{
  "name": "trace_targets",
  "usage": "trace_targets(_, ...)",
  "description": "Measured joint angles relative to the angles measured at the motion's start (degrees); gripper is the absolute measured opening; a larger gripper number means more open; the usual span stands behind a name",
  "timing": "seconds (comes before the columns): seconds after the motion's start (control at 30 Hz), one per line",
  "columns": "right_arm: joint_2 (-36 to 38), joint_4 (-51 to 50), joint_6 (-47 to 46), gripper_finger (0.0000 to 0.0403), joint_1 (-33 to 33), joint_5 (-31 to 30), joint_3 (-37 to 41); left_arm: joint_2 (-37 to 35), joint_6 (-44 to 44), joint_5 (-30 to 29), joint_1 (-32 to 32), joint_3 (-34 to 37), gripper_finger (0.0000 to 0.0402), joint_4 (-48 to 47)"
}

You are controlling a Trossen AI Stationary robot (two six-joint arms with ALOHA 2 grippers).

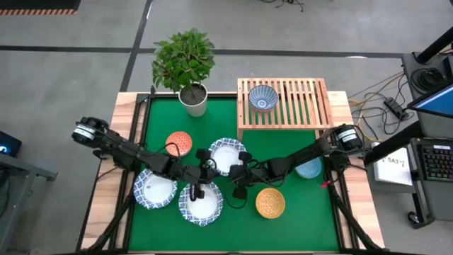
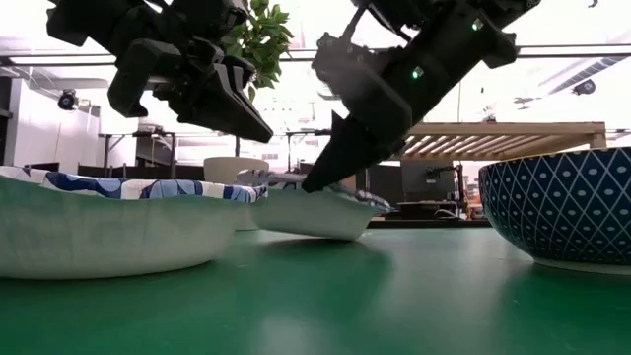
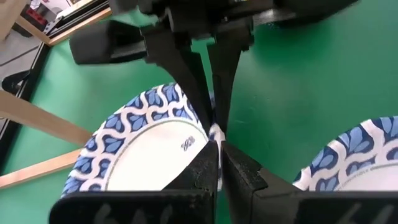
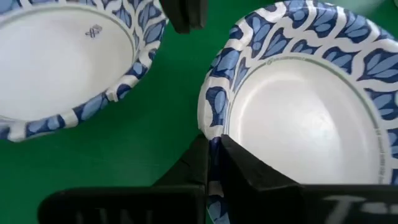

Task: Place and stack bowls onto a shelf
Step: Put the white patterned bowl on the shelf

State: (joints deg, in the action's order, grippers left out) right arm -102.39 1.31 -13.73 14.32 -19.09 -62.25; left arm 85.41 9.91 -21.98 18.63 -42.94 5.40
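A grey floor [image 1: 64,85] crossed by dark seam lines surrounds the wood-edged table [image 1: 106,173] with its green mat [image 1: 311,219]. A leafy plant in a white pot [image 1: 192,100] stands at the mat's far edge. Cables [image 1: 375,95], a keyboard [image 1: 433,161] and a monitor [image 1: 435,99] crowd the right side; bright ceiling light [image 2: 315,25] fills the room behind

A: What colours sit around the shelf [image 1: 284,103]?
B: The shelf is pale wood; the bowl [image 1: 262,97] on it is blue-patterned. Near it, on the green mat [image 1: 311,219], are an orange-red bowl [image 1: 179,143], a yellow-orange bowl [image 1: 270,202] and white bowls [image 1: 155,189] with blue-patterned rims.
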Motion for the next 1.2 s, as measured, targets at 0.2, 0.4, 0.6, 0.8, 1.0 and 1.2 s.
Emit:
trace_targets(0.2, 4.9, -3.3, -8.1, 0.0012, 0.5, -2.3, 0.1, -7.8, -2.1, -1.0, 0.1, 0.0, 0.0, -5.3)
trace_targets(0.4, 8.5, -3.5, -18.2, 0.0011, 0.9, -1.4, 0.6, -15.1, -5.4, 0.9, 0.2, 1.0, 0.0, -8.3)
trace_targets(0.6, 8.6, -3.2, -22.5, 0.0011, 2.7, -1.8, 0.7, -12.6, -6.6, 1.7, 0.2, 6.4, 0.0, -0.9)
trace_targets(0.8, 8.6, -2.2, -22.8, 0.0011, 3.0, -1.9, 0.7, -9.2, -3.4, -2.1, 0.1, 7.7, 0.0003, 2.5)
trace_targets(1.0, 8.6, -2.3, -22.7, 0.0011, 2.9, -1.9, 0.7, -7.5, 0.1, -4.7, 0.0, 7.1, 0.005, 5.0)
trace_targets(1.2, 8.6, -2.3, -22.4, 0.0011, 2.9, -1.9, 0.7, -7.7, 2.0, -9.0, 0.0, 7.1, 0.012, 5.4)
